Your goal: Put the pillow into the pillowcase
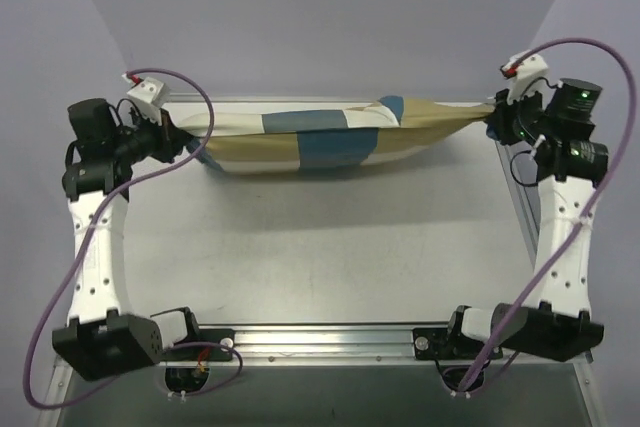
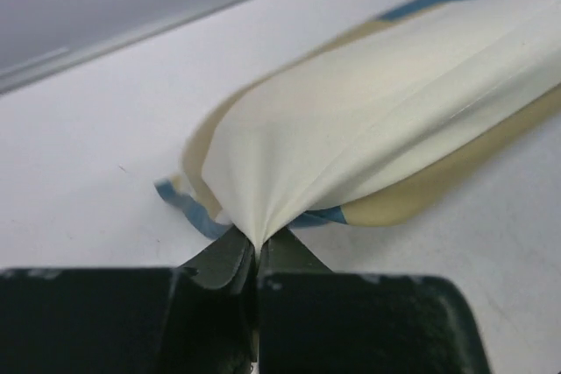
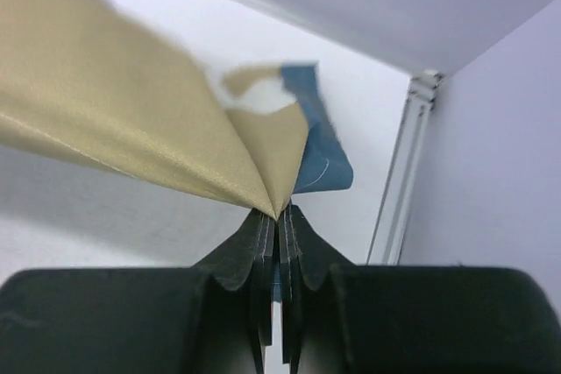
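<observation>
The pillowcase (image 1: pixel 320 137), in blue, tan and white check blocks, hangs stretched between my two grippers over the far part of the table and bulges in the middle. My left gripper (image 1: pixel 185 137) is shut on its left end, pinching a white block of the cloth (image 2: pixel 377 120) at the fingertips (image 2: pixel 257 247). My right gripper (image 1: pixel 492 115) is shut on its right end, where tan cloth (image 3: pixel 114 120) gathers to a point between the fingers (image 3: pixel 279 216). The cream knit pillow does not show in any view.
The white table top (image 1: pixel 320 247) lies under the cloth. A metal rail (image 1: pixel 520 207) runs along the right edge, also in the right wrist view (image 3: pixel 399 190). The arms' base rail (image 1: pixel 320 337) is at the near edge. Grey walls close the back and sides.
</observation>
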Available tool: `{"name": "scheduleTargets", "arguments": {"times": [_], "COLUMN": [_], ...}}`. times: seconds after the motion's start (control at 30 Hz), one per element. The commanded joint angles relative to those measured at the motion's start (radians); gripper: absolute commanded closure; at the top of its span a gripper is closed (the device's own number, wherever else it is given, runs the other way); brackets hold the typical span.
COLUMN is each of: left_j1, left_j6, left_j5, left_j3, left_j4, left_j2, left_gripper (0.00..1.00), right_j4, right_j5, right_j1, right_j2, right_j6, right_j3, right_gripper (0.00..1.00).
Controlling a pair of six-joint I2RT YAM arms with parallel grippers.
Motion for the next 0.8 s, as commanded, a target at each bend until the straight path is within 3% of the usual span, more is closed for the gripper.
{"name": "scheduleTargets", "arguments": {"times": [0.0,0.13,0.3,0.47,0.57,0.6,0.63,0.67,0.7,0.73,0.77], "left_j1": [0.07,0.069,0.064,-0.02,-0.061,-0.065,-0.065,-0.056,-0.051,-0.042,-0.034], "left_j6": [-0.152,-0.216,-0.222,-0.223,-0.234,-0.234,-0.234,-0.234,-0.231,-0.223,-0.213], "left_j5": [-0.092,-0.153,-0.161,-0.216,-0.254,-0.28,-0.308,-0.322,-0.34,-0.345,-0.337], "left_j3": [0.074,0.09,0.035,-0.036,0.054,0.112,0.204,0.301,0.522,0.6,0.658], "left_j4": [0.128,0.228,0.256,0.358,0.409,0.39,0.348,0.214,0.119,0.042,-0.059], "left_j2": [-0.154,-0.227,-0.146,0.044,0.247,0.314,0.451,0.521,0.584,0.665,0.689], "left_gripper": [1.0,1.0,1.0,1.0,1.0,0.89,0.57,0.45,0.41,0.37,0.03], "right_j4": [-0.028,0.029,0.095,0.213,0.256,0.224,0.184,0.125,-0.011,-0.067,-0.136], "right_j5": [0.082,0.115,0.165,0.243,0.315,0.357,0.4,0.454,0.464,0.462,0.442], "right_j1": [-0.098,-0.111,-0.1,-0.01,0.073,0.11,0.118,0.118,0.112,0.084,0.069], "right_j2": [-0.117,-0.17,-0.079,0.093,0.294,0.452,0.534,0.614,0.735,0.767,0.779], "right_j6": [0.121,0.179,0.186,0.172,0.164,0.155,0.155,0.165,0.178,0.193,0.207], "right_j3": [0.124,0.181,0.113,0.059,0.161,0.233,0.34,0.558,0.682,0.759,0.817], "right_gripper": [1.0,1.0,1.0,1.0,1.0,1.0,0.88,0.72,0.38,0.24,0.16]}}
